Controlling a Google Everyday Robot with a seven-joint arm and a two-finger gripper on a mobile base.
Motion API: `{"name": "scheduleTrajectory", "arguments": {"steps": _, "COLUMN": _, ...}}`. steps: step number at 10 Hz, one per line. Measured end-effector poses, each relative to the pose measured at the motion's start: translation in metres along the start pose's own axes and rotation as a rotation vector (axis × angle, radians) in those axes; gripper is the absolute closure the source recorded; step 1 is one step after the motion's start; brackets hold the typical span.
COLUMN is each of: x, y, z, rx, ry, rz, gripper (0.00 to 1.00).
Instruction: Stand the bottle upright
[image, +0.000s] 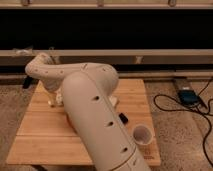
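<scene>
The arm (95, 120) is being shown in cream white, dotted with dark holes. The equally pale gripper (54, 99) is being held at ten o'clock over the light, striped-wood table (35, 140). A white cup (142, 135) is being shown at four o'clock, and the floor (180, 135) in speckled grey.

Setting: indoor robot test area, lab-like rather than domestic. Evidence: a hard speckled floor (175, 135). A long dark window band (125, 30) runs across the whole back, with a pale horizontal rail (150, 52) beneath it. Black cables (167, 104) lie loose on the floor at right and run to a small bluish box (186, 96). A plain wooden worktop (45, 137) stands on the floor in front of the window band. A large white robot arm (95, 115) fills the foreground and reaches over the worktop. Its pincer (54, 101) is low over the far-left part, largely hidden by the arm.
</scene>
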Motion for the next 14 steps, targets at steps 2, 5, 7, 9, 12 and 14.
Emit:
{"name": "scheduleTrajectory", "arguments": {"steps": 2, "x": 0.006, "y": 0.012, "z": 0.015, "rx": 0.01, "ry": -0.012, "rz": 0.02, "gripper": 0.2}}
{"name": "scheduleTrajectory", "arguments": {"steps": 5, "x": 0.013, "y": 0.019, "z": 0.041, "rx": 0.023, "ry": -0.03, "rz": 0.051, "gripper": 0.2}}
{"name": "scheduleTrajectory", "arguments": {"steps": 7, "x": 0.008, "y": 0.032, "z": 0.053, "rx": 0.019, "ry": -0.045, "rz": 0.087, "gripper": 0.2}}
{"name": "scheduleTrajectory", "arguments": {"steps": 9, "x": 0.008, "y": 0.04, "z": 0.058, "rx": 0.018, "ry": -0.047, "rz": 0.122, "gripper": 0.2}}
{"name": "scheduleTrajectory", "arguments": {"steps": 12, "x": -0.001, "y": 0.064, "z": 0.062, "rx": 0.014, "ry": -0.045, "rz": 0.186, "gripper": 0.2}}
{"name": "scheduleTrajectory", "arguments": {"steps": 14, "x": -0.006, "y": 0.07, "z": 0.064, "rx": 0.013, "ry": -0.049, "rz": 0.211, "gripper": 0.2}}
